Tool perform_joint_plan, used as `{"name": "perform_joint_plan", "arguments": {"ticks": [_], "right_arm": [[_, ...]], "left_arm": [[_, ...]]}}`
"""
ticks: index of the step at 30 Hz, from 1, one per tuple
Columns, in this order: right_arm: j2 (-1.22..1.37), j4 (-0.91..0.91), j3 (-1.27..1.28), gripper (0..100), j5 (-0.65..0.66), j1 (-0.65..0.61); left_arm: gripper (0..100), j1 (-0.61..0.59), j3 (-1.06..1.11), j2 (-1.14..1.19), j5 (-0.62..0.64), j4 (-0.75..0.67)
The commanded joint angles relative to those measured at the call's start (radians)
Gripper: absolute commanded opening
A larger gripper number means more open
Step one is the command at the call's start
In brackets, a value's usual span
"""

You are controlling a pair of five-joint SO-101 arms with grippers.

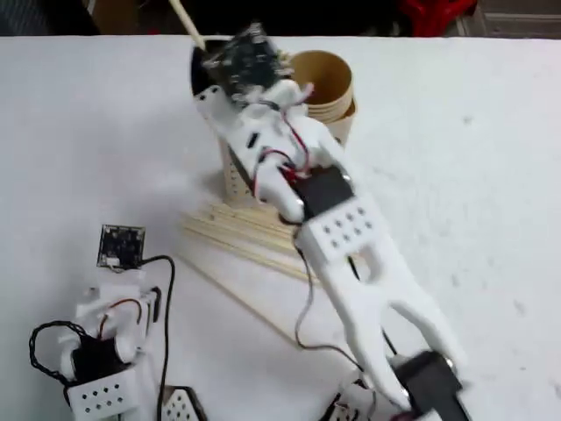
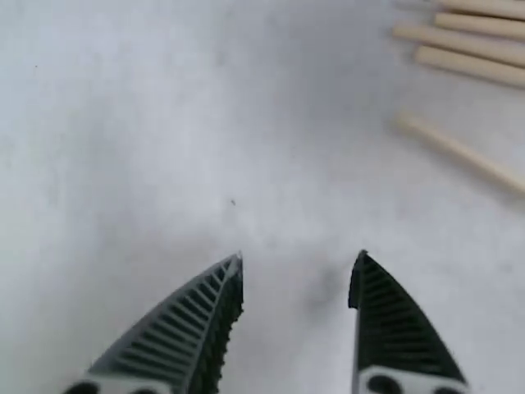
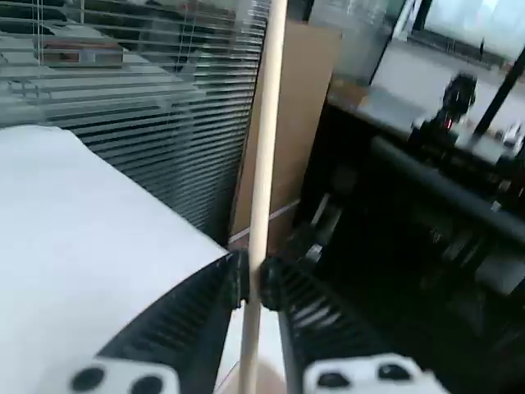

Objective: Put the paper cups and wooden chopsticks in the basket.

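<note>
From its wrist we see the right pincer clenching a chopstick; the left pincer gapes, chopsticks beyond it.

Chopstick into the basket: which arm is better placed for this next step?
Right. The right gripper is shut on a chopstick at the basket; the left gripper is open and empty over the table, beside the loose chopsticks.
</note>
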Motion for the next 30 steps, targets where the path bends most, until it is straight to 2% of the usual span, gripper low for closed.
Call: {"name": "perform_joint_plan", "arguments": {"ticks": [1,6,9,21,30], "right_arm": [[0.073,-0.170,-0.054,1.7,0.104,0.018],[0.150,-0.367,-0.051,1.6,0.072,0.019],[0.176,-0.417,-0.048,1.6,0.025,0.033],[0.220,-0.479,0.121,1.6,-0.021,0.073],[-0.042,-0.438,0.439,1.6,-0.021,0.073]], "left_arm": [[22,-0.007,-0.003,-0.004,-0.005,0.002],[22,-0.007,-0.003,-0.004,-0.005,0.002],[22,-0.007,-0.003,-0.004,-0.005,0.002],[22,-0.007,-0.003,-0.004,-0.005,0.002],[22,-0.007,-0.003,-0.004,-0.005,0.002]]}}
